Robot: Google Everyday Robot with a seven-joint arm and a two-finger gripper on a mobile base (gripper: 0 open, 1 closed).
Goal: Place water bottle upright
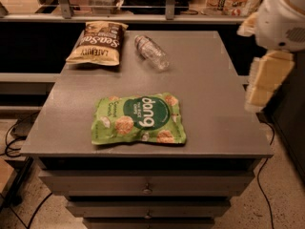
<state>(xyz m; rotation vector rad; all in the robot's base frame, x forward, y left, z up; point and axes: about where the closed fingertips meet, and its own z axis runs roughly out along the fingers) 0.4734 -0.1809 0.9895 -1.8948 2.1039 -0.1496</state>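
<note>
Grey table [214,85], drawers [147,181] below. One green "dang" bag [138,119] near the front edge. One brown "Sea Salt" bag [97,43] at the back-left corner. One water bottle [151,53] lies on its side near the back edge, just beside that bag. Gripper [263,82] hangs off the right edge; grip state: open, empty.

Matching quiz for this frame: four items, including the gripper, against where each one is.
Things:
1. water bottle
2. green snack bag
3. brown chip bag
4. gripper

Places:
A. flat, near the front edge of the table
B. far left corner
C. in the air, beyond the right edge
D. far side, middle, lying on its side

Pairs: 1-D, 2-A, 3-B, 4-C
</note>
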